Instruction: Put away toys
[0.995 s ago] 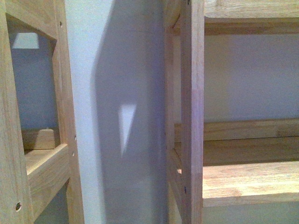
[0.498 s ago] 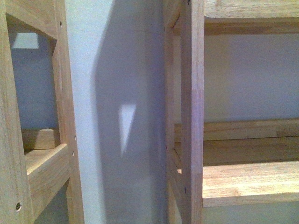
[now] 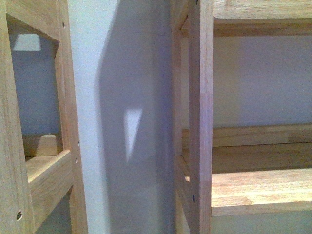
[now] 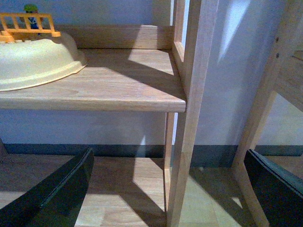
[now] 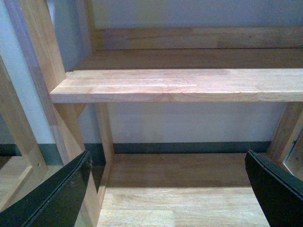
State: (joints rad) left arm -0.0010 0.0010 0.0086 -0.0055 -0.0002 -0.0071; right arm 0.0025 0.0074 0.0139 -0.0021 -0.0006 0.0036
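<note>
Both of my claws hang released and carry nothing: my left claw (image 4: 168, 189) has its dark fingers (image 4: 52, 194) spread wide at the edges of its wrist view, and my right claw (image 5: 168, 189) is spread the same way. I judge I hold them wide like this so either one is ready to close around something bulky and soft.

The plush toy I am meant to put away is not in any view, so I cannot say where it lies.

My left wrist looks at a wooden shelf (image 4: 109, 90), where a cream plastic bowl-shaped toy (image 4: 35, 61) sits upside down at its left end, with a small orange toy fence (image 4: 28, 24) on top of it. My right wrist faces another wooden shelf board (image 5: 180, 85), with the wooden floor (image 5: 184, 198) below it. The front view shows only shelf uprights (image 3: 201, 117), shelf boards and a pale wall (image 3: 122, 97).

I can read no brand, label or writing anywhere.
</note>
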